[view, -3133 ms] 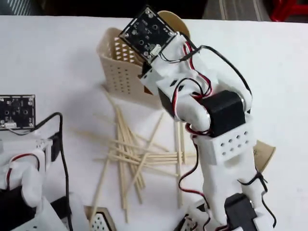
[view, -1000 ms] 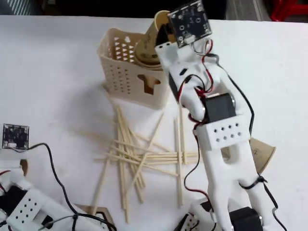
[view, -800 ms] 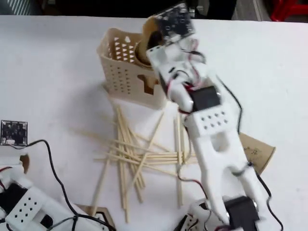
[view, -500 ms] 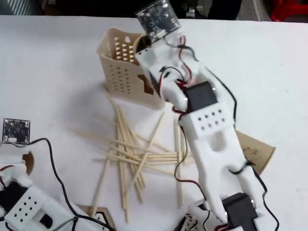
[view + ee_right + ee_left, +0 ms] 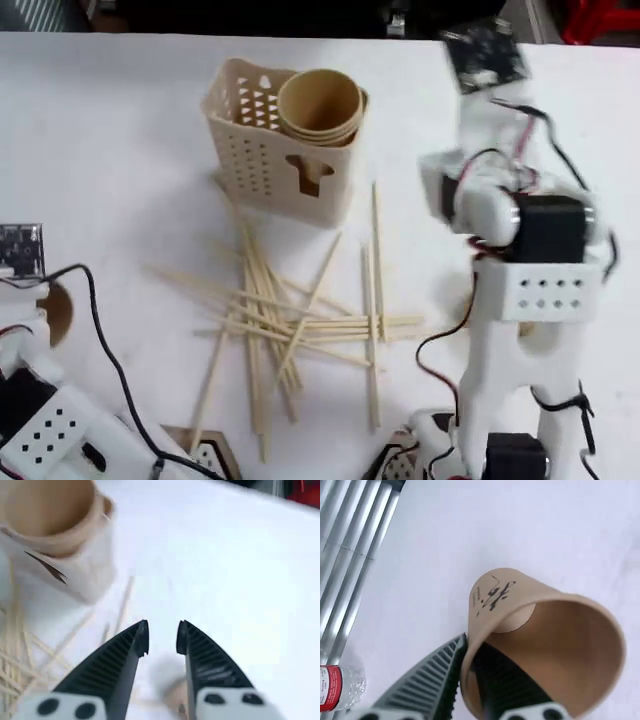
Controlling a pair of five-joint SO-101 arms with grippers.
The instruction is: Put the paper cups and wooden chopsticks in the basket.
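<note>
Pinching a cup (image 5: 545,630) by its wall, one finger inside and one outside, the left gripper (image 5: 470,647) seems set to carry it to the basket (image 5: 250,170). The right gripper (image 5: 160,630) hangs parted and empty near the basket, likely leaving room above the nested cups (image 5: 320,100). Chopsticks (image 5: 280,320) lie scattered on the table (image 5: 120,110) just before it.
</note>
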